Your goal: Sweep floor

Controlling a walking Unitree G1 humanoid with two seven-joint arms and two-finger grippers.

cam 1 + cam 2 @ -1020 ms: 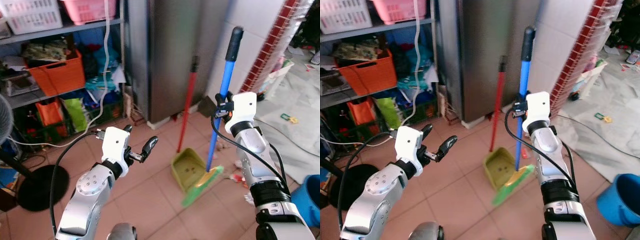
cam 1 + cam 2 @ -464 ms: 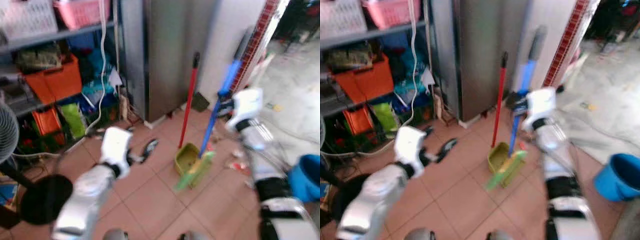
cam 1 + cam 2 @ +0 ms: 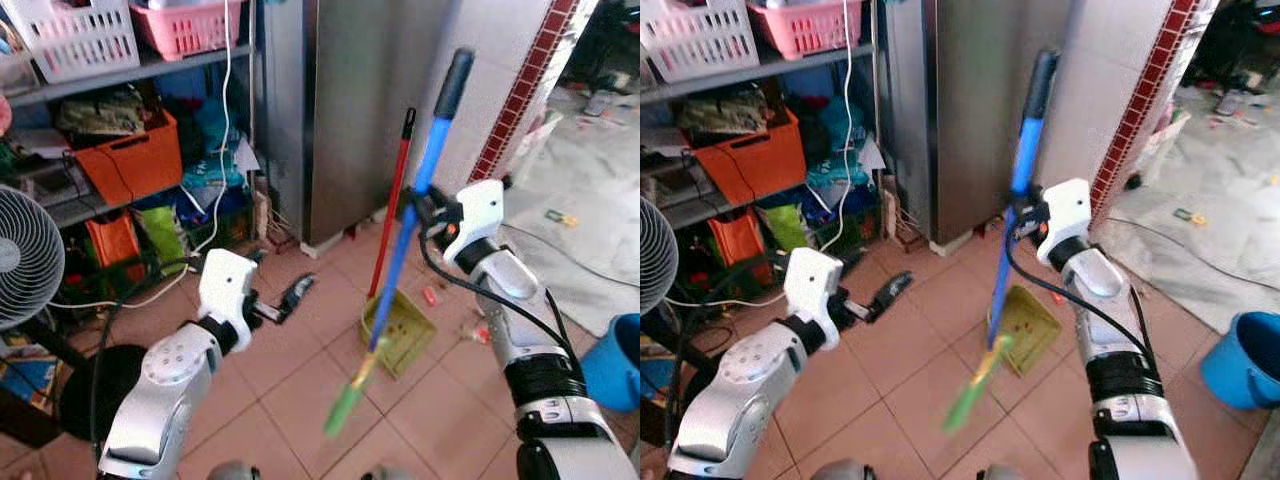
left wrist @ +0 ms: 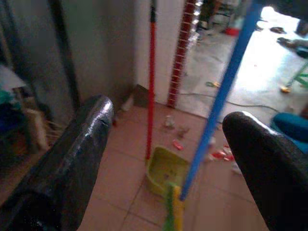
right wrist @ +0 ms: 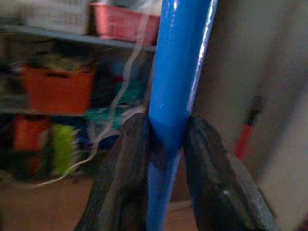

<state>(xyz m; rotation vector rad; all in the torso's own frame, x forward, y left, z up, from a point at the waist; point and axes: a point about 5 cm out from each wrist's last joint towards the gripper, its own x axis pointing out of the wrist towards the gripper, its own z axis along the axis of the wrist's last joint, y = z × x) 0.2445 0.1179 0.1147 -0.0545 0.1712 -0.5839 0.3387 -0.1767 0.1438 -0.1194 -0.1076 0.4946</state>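
My right gripper (image 3: 417, 212) is shut on the blue handle of a broom (image 3: 412, 205) at mid height. The broom tilts, its black grip up near the steel cabinet and its green head (image 3: 345, 400) swung out low over the tiles, blurred. The right wrist view shows both fingers (image 5: 124, 178) clamped on the blue handle (image 5: 175, 82). A yellow-green dustpan (image 3: 398, 331) with a red handle (image 3: 392, 205) stands on the floor by the cabinet. My left gripper (image 3: 280, 290) is held open at mid left with nothing in it. Small bits of litter (image 3: 430, 296) lie by the dustpan.
A steel cabinet (image 3: 360, 100) stands behind the dustpan. Shelves with an orange crate (image 3: 130, 155) and baskets fill the left. A fan (image 3: 25, 270) on a black base stands at the near left. A blue bucket (image 3: 612, 360) sits at the right edge well in front of a red-tiled wall edge (image 3: 515, 95).
The camera has shifted. The broom's green head has swung away from the dustpan toward me and to the left. My left gripper remains open.
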